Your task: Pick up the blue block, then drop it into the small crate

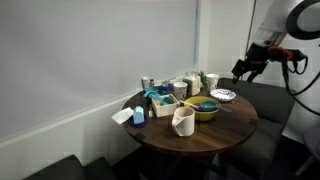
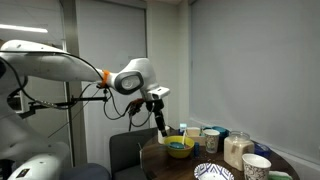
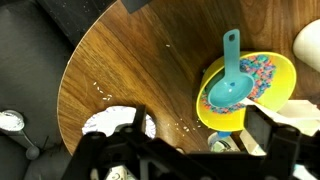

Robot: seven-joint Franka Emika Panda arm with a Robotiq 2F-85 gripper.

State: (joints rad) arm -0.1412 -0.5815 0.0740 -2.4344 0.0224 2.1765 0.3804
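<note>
The fingers [image 3: 280, 155] hang spread wide above the edge of the round wooden tabletop [image 3: 130, 60], with nothing between them. In the wrist view a yellow bowl [image 3: 225, 120] holding a teal spoon [image 3: 230, 82] sits near them, and a patterned plate [image 3: 108, 123] shows partly behind one finger. In an exterior view the blue block [image 1: 139, 114] lies on the tabletop's far side, well apart from the fingers, with the small crate [image 1: 166, 103] between block and bowl.
</note>
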